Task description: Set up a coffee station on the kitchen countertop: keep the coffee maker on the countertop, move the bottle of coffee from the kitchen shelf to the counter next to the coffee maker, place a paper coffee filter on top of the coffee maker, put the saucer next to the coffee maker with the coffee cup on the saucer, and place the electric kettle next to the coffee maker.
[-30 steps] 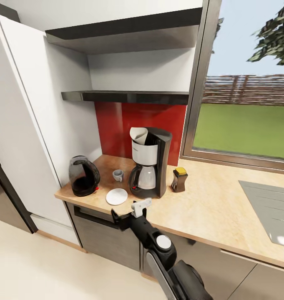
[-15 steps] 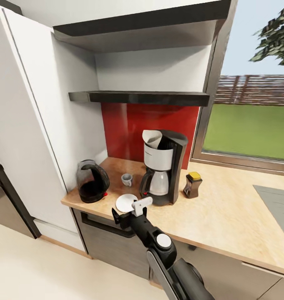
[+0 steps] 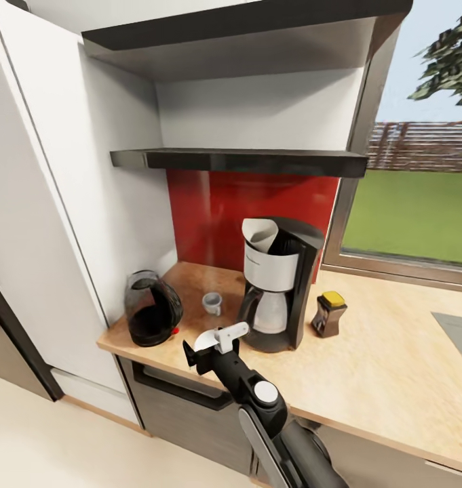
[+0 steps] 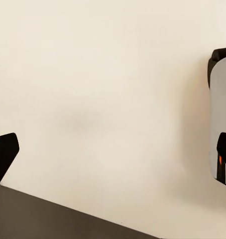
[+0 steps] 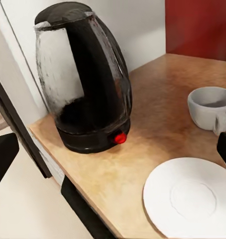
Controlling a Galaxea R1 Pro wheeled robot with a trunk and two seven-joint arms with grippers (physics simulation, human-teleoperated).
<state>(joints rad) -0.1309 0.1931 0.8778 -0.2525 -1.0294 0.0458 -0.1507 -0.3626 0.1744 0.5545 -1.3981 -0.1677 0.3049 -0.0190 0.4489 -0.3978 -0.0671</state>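
Note:
On the kitchen countertop stands the coffee maker, and the paper coffee filter sits in its top. The bottle of coffee is just to its right. Left of it are the coffee cup, which rests on the bare wood, and the electric kettle by the counter's left end. The saucer lies at the front edge, partly behind my right gripper, which hovers open just in front of it. My left gripper is open over pale floor.
The kitchen shelf hangs above the red backsplash. A tall white cabinet closes off the counter's left end. A window is at the right, with a grey inset in the counter below it. Grey cabinet fronts sit below.
The head camera has moved, so the counter things sit further right and larger in the picture. My right gripper now overlaps the saucer's near edge in the head view.

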